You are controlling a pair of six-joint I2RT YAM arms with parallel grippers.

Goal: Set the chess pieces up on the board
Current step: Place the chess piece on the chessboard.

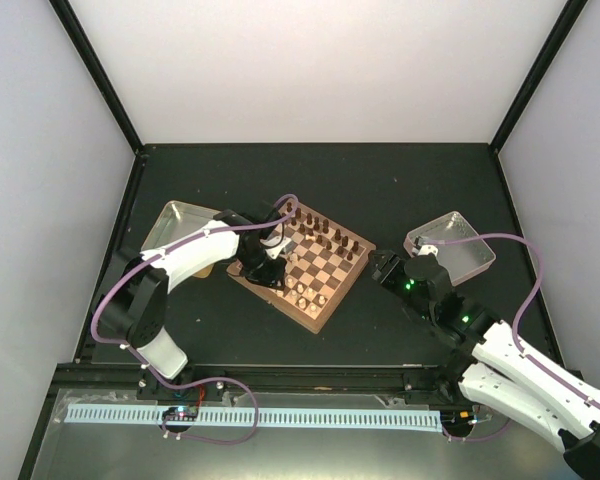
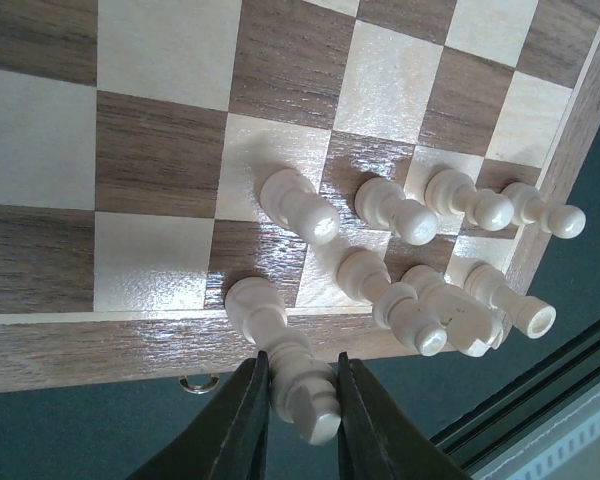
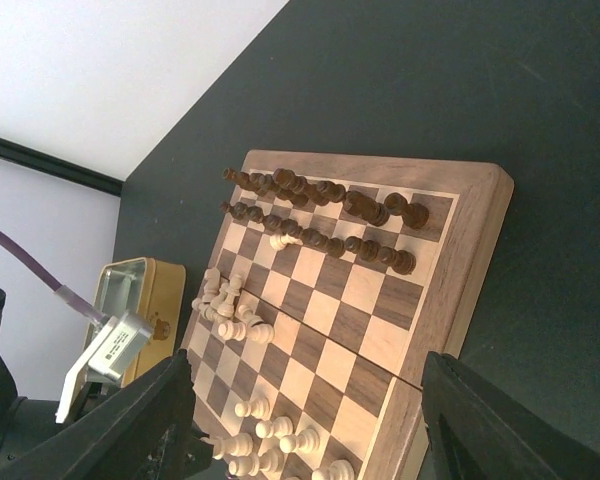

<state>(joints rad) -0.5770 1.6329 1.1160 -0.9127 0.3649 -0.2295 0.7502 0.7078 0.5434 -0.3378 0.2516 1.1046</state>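
Two metal trays flank the chessboard (image 1: pixel 315 322): the left tray (image 1: pixel 170 222) is near it and the right tray (image 1: pixel 458 248) farther off. Both look empty. Dark pieces (image 3: pixel 310 215) line the board's far rows, and pale pieces (image 2: pixel 420 215) cluster along its near side. There the left tool (image 2: pixel 302 368) pinches one pale piece (image 2: pixel 310 405). The right tool (image 3: pixel 305 365) hangs wide open and empty, between the board and the right tray, over the dark table (image 1: pixel 400 190).
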